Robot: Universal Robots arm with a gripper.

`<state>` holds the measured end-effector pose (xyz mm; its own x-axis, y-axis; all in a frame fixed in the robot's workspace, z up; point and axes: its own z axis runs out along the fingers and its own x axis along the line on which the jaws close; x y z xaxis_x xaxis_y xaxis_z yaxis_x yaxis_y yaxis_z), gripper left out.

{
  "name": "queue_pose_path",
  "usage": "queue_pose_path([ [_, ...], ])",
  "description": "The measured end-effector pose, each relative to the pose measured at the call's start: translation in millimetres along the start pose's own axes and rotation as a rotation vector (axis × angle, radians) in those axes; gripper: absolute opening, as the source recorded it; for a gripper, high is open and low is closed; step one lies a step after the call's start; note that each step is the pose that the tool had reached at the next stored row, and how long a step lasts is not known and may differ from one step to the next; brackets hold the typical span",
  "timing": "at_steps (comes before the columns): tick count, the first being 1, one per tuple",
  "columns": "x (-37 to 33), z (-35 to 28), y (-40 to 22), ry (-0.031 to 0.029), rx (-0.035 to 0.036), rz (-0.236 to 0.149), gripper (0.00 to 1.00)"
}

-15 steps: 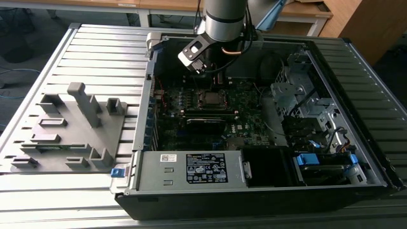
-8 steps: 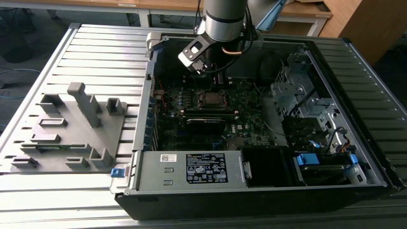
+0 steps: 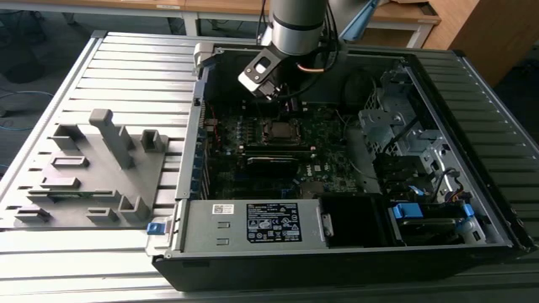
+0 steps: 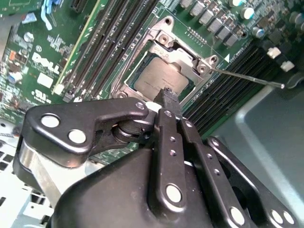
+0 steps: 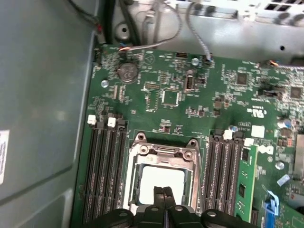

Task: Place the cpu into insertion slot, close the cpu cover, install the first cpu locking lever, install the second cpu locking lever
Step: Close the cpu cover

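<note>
Slatted grey worktop (image 3: 126,57) carrying an open computer case (image 3: 337,252), the arm reaching down over its green motherboard (image 5: 166,85). In the first wrist view the gripper (image 5: 164,192) is clenched on nothing, fingertips pressed together just above the cpu (image 5: 159,178), which lies flat in the insertion slot (image 5: 138,138), framed by the cpu cover (image 5: 164,152). In the second wrist view a thin locking lever (image 4: 247,76) juts sideways from the socket corner.

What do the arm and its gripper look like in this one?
The arm is a silver-grey cylinder with a black band; a pale boxy module and an orange cable sit near its wrist. The gripper is black linked bars with silver pins.
</note>
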<state>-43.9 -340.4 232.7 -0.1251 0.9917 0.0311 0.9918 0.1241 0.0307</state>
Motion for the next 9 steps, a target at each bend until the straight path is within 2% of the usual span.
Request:
queue_pose_path([
  [7, 0.0, 0.1, 0.0, 0.0038, 0.0039, -0.124, 0.11],
  [9, 0.0, 0.1, 0.0, 0.0042, 0.0044, -0.141, 0.11],
])
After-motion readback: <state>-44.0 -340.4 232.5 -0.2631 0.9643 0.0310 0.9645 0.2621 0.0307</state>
